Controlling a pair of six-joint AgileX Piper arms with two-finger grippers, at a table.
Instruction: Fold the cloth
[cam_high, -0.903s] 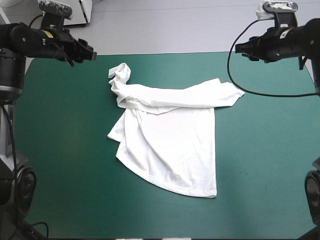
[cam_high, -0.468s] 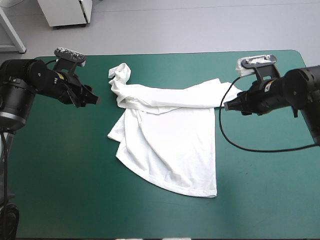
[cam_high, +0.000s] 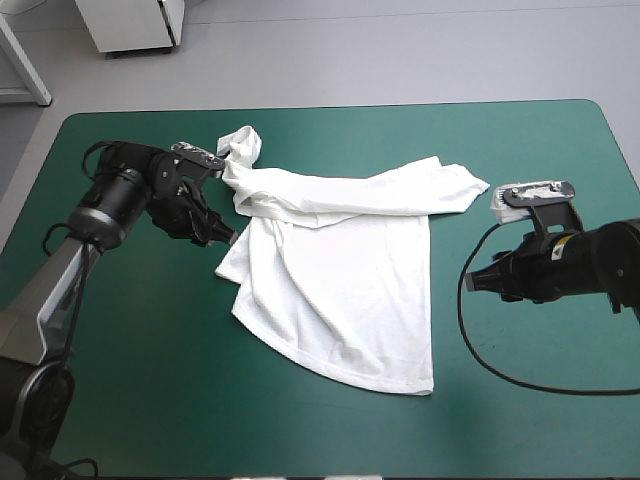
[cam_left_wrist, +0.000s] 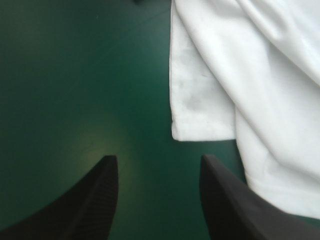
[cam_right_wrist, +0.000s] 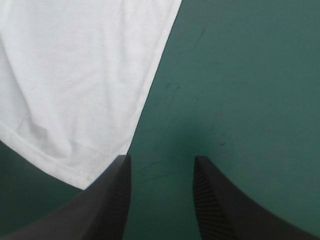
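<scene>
White T-shirt (cam_high: 340, 290) half-spread at centre of frame, crumpled toward upper left, prob. soft, light & limp, so better pinched at edge corners; left gripper (cam_high: 228, 240) spread just beside left edge, right gripper (cam_high: 470, 282) spread near right edge, both empty.

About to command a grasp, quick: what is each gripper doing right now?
Left gripper: open, empty, an edge of the T-shirt just ahead.
Right gripper: open, empty, a T-shirt corner beside it.
</scene>
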